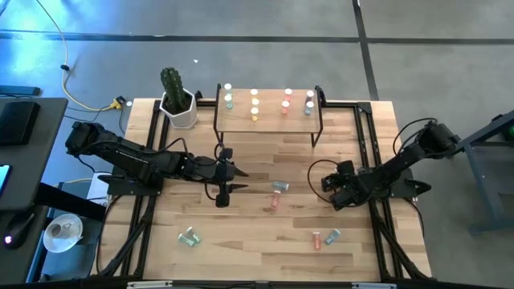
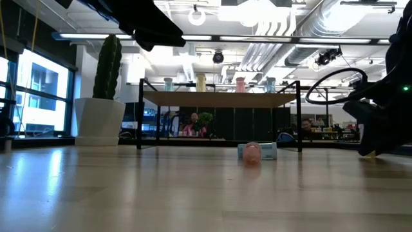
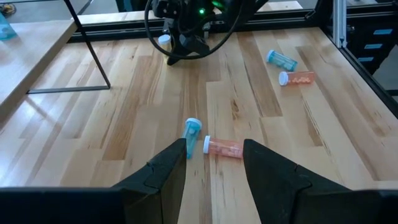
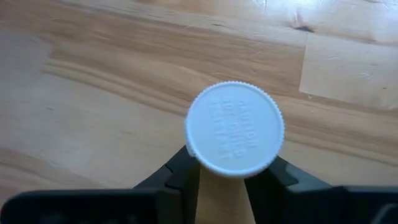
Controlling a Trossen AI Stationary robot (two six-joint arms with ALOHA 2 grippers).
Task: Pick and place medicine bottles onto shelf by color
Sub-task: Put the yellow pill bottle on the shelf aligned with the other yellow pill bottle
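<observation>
The light-wood shelf [image 1: 269, 119] stands at the table's far side with several medicine bottles [image 1: 254, 102] upright on it. More bottles lie on their sides on the table: a teal one [image 1: 279, 186] beside a pink one [image 1: 275, 201], two green ones [image 1: 189, 238], and a pink and blue pair [image 1: 324, 238]. My right gripper [image 4: 228, 177] is right of centre, shut on a yellowish white-capped bottle [image 4: 235, 129]. Left of centre, my left gripper [image 3: 214, 168] hangs open above the table, holding nothing, short of the teal bottle [image 3: 193, 132] and pink bottle [image 3: 224, 148]. My right gripper pinches the bottle's yellowish body [image 4: 221, 196] just below the white cap [image 4: 235, 129], one finger [image 4: 183, 171] on each side. The fingers slant down from the table's right. The cap faces back up toward the wrist. Whether the bottle touches the table is hidden.
A white pot with a cactus [image 1: 178, 103] stands at the far left beside the shelf. The shelf's thin black legs [image 3: 93, 56] reach down to the tabletop. Bare wood lies along the near edge [image 1: 257, 253].
</observation>
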